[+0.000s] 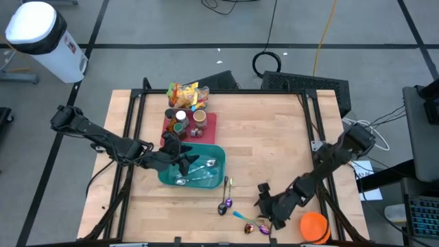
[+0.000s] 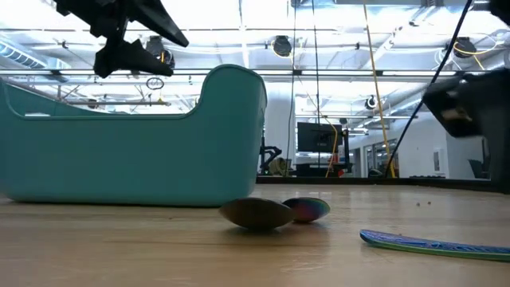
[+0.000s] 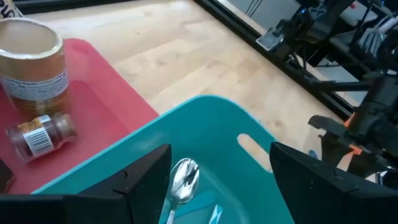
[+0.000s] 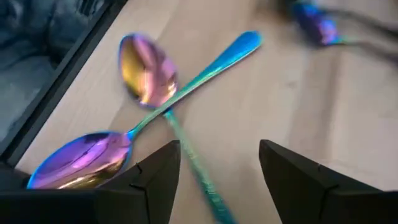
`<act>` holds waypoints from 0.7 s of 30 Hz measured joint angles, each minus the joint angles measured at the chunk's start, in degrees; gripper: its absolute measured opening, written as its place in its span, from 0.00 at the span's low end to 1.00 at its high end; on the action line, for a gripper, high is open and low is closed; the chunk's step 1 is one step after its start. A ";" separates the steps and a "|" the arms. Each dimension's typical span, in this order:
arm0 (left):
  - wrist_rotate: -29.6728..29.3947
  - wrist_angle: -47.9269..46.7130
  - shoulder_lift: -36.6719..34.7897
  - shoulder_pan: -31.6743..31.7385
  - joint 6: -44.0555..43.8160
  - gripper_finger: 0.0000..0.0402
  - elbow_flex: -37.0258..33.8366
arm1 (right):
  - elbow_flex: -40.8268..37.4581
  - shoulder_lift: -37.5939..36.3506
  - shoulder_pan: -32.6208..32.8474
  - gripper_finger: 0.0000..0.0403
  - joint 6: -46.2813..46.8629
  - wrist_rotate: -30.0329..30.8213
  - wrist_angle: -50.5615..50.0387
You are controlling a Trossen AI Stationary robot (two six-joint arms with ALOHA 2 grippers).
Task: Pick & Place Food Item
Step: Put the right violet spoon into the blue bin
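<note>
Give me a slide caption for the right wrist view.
Open right gripper hovers over two crossed iridescent spoons on the wooden table.

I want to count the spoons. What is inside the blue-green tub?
Inside the teal tub lie shiny silver spoons, two in view, spread apart. The left gripper hangs open above the tub and covers part of it, so an exact count is not possible.

L gripper (image 1: 184, 155) fingers apart, arm reaching inward, R gripper (image 1: 265, 206) fingers apart, low, near front edge
</note>
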 joint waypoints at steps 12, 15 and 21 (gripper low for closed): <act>0.47 -0.03 0.01 -0.02 0.01 0.70 0.00 | 0.19 4.87 -0.84 0.41 0.27 -3.42 0.90; 0.47 -0.03 0.01 0.00 0.02 0.70 0.00 | 0.20 4.89 -0.94 0.33 -0.41 -1.20 -0.78; 0.47 -0.03 0.01 0.00 0.03 0.70 0.00 | 0.21 4.95 -3.21 0.13 -0.48 -1.11 -4.16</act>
